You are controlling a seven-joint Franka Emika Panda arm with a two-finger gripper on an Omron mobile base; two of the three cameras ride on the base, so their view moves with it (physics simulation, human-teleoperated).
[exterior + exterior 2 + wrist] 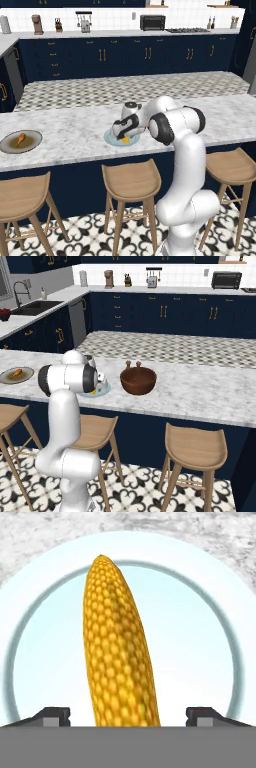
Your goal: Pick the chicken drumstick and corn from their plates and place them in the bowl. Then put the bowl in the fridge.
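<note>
We see the gripper (128, 714) low over the light blue plate (45, 612), w/ the corn (117, 657) running lengthwise between its two dark fingertips (52, 716). In the hand view the cob goes from 6 o'clock up to about 12, tip pointing away, a bit tilted toward 11. Jaws stand wide: one tip sits at approx 8 o'clock of the cob, the other at 4, both w/ a clear gap to the kernels, so nothing is gripped.

From the left base view we see the arm bent over the marble island counter (75, 130), hand down on the blue plate (111, 138) near the front edge; a bit of yellow corn (126, 140) peeks out under the hand. The brownish-grey plate (30, 145) lies well apart at 9 o'clock from the blue one, w/ the chicken drumstick (20, 138) on it, thin end toward 7 o'clock.

From the right base view we see the wooden bowl (138, 381) upright on the counter, near the blue plate (101, 390) at its 3 o'clock, not touching it. Drumstick (16, 373) and its plate (26, 377) are at far 9 o'clock. We can't make out anything inside the bowl. Wooden stools (192, 448) stand along the near side of the island.
</note>
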